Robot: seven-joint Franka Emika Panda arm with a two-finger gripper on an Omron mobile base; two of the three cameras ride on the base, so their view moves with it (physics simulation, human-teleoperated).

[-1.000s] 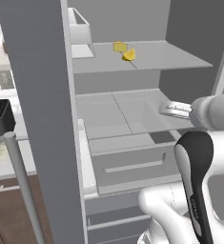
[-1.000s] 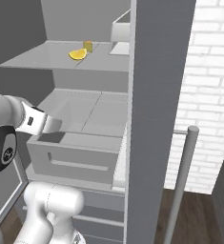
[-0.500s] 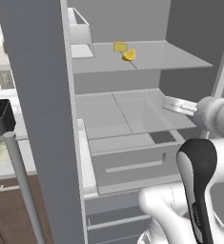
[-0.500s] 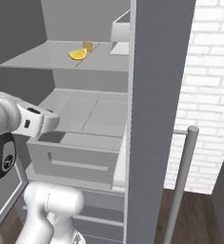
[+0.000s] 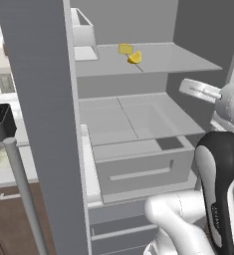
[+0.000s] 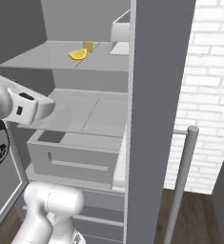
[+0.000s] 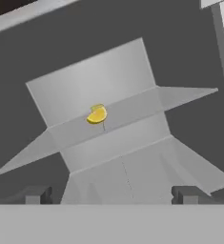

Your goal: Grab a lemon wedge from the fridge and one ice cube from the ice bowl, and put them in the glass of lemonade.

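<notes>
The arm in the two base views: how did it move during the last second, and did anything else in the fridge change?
The arm rose and drew back from the lower shelf, toward the right edge of the left base view. Its pincer holds nothing. The lemon wedge lies on the upper shelf as before, and the fridge and its drawer did not change.

Lemon wedge point(image 5: 135, 58) on the fridge's point(image 5: 44, 99) upper shelf point(image 5: 173, 59), before a small block point(image 5: 125, 49).
</notes>
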